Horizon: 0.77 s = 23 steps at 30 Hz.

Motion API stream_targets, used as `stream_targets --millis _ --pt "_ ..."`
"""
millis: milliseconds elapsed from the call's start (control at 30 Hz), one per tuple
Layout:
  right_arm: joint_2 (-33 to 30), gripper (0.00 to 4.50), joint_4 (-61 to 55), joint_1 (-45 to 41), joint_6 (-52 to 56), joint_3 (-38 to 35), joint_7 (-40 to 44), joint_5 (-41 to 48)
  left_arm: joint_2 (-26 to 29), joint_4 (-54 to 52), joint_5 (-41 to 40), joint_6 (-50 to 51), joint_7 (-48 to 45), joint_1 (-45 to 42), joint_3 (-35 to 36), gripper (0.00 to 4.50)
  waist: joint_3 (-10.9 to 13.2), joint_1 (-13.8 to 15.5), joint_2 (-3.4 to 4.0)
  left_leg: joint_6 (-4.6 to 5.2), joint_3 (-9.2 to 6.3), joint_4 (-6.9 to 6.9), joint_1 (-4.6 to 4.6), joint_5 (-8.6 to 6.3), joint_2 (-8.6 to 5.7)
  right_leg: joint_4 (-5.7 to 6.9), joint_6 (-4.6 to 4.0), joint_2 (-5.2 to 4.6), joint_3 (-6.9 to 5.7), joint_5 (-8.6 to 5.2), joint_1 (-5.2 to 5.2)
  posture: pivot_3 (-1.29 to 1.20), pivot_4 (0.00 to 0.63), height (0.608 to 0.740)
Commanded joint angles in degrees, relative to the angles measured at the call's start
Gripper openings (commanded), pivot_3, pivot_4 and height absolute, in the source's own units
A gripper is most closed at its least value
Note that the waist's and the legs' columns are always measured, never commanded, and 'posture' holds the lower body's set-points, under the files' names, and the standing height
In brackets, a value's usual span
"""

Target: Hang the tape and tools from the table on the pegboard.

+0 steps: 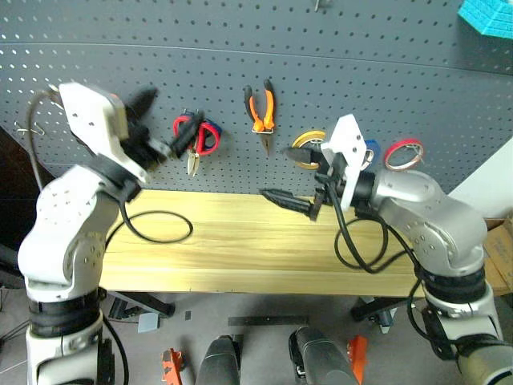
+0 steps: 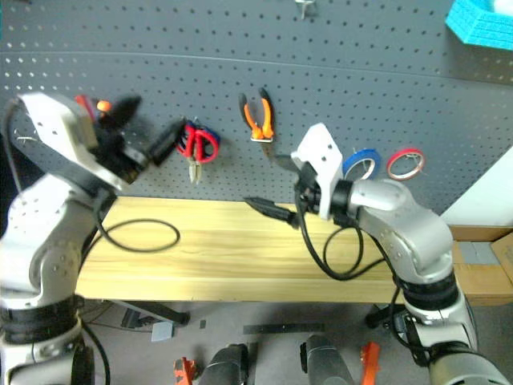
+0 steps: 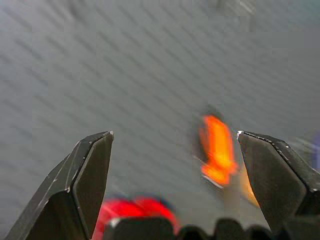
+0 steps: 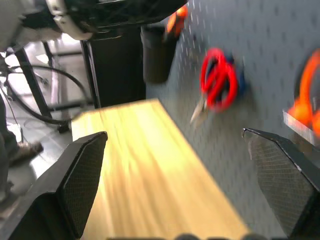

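The dark grey pegboard (image 1: 361, 72) rises behind the wood-plank table (image 1: 240, 241). On it hang the red-handled scissors (image 1: 196, 136), the orange-and-black pliers (image 1: 260, 108) and the blue tape (image 2: 362, 163). My left gripper (image 1: 162, 120) is open in the air just left of the scissors, holding nothing. A small red and orange piece (image 2: 90, 103) shows behind my left hand; I cannot tell whether it is the screwdriver. My right gripper (image 1: 290, 175) is open and empty above the table, below the pliers. The right wrist view shows the scissors (image 4: 217, 80) and the tabletop (image 4: 145, 165).
A yellow tape ring (image 1: 307, 148) and a red tape ring (image 1: 403, 152) hang beside the blue tape. Blue handles (image 2: 211, 135) show behind the red scissors. A black cable loop (image 1: 156, 226) lies on the table's left part. A cyan object (image 1: 487, 16) sits at the top right.
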Motion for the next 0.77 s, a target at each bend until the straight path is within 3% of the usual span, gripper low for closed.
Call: stream_targets --millis 33,233,333,467,767 --pt "-1.1 4.50 -1.9 4.5 -4.1 0.0 -0.6 -2.1 -0.8 -4.1 -1.6 3.6 0.8 4.9 -0.4 4.26 -0.1 0.0 0.15 0.00 0.03 0.00 0.27 0.00 0.00 0.05 -0.01 0.03 0.03 -0.02 0.21 -0.01 0.087 0.740" --pt "3.4 4.50 7.0 16.3 -20.8 3.2 -6.1 -12.6 -6.2 0.1 7.2 0.7 6.1 13.5 -2.9 4.26 -2.2 0.1 0.15 0.04 0.16 0.06 0.79 0.03 0.05 -0.05 0.26 0.18 0.24 -0.20 0.73 -0.01 0.063 0.740" --pt "8.2 4.50 15.2 18.9 -27.1 0.7 -11.9 -15.8 -8.7 3.6 11.8 -1.8 8.4 15.5 -3.4 4.26 -2.6 0.1 0.21 0.04 0.24 0.05 1.26 0.02 0.05 -0.25 0.30 0.19 0.31 -0.18 1.28 -0.01 0.053 0.740" --pt "13.7 4.50 27.4 21.7 -38.0 -3.6 -17.9 -18.2 -12.3 13.3 20.0 -12.4 11.0 16.8 -4.0 4.26 -4.1 0.2 0.27 0.04 0.25 0.06 1.43 0.01 0.04 -0.38 0.27 0.18 0.32 -0.19 1.52 -0.01 0.028 0.740" --pt "14.2 4.50 43.8 25.6 -51.5 -3.9 -17.2 -23.1 -17.3 30.7 29.1 -26.5 17.0 18.3 -2.1 4.26 -6.3 0.2 0.43 0.05 0.30 -0.22 1.58 0.00 0.02 -0.40 0.26 0.18 0.36 -0.21 1.53 -0.03 0.000 0.740"
